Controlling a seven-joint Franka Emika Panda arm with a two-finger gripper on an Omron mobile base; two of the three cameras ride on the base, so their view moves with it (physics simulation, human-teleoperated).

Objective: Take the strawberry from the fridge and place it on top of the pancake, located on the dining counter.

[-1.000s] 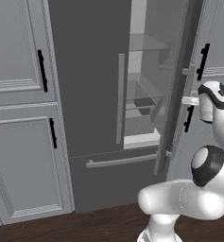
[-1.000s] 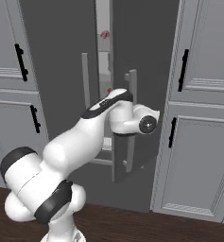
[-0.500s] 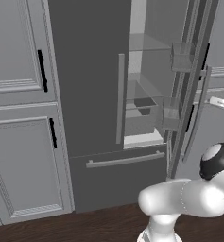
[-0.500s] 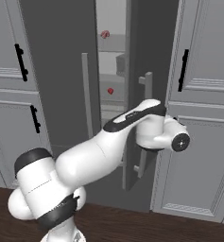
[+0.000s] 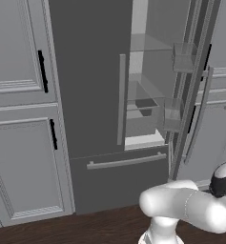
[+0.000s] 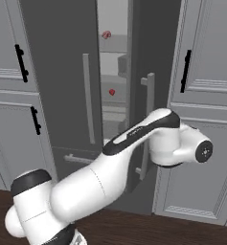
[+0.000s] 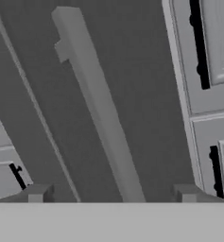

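Light grey panelled cabinets with black handles fill the left side of the left base view above a dark wood floor, more cabinets stand at the right of the right base view, and a pinkish-red lump sits near its top.

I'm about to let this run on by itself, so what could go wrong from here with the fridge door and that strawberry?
1. The right door stands only partly open, so the gap to the strawberry looks narrow; the bulky arm could bump the door edge reaching in.
2. The end effector is open with the door handle in front of its fingers, clear of them; moving forward could snag it.
3. A paler red lump sits on a higher shelf and could be mistaken for the berry.
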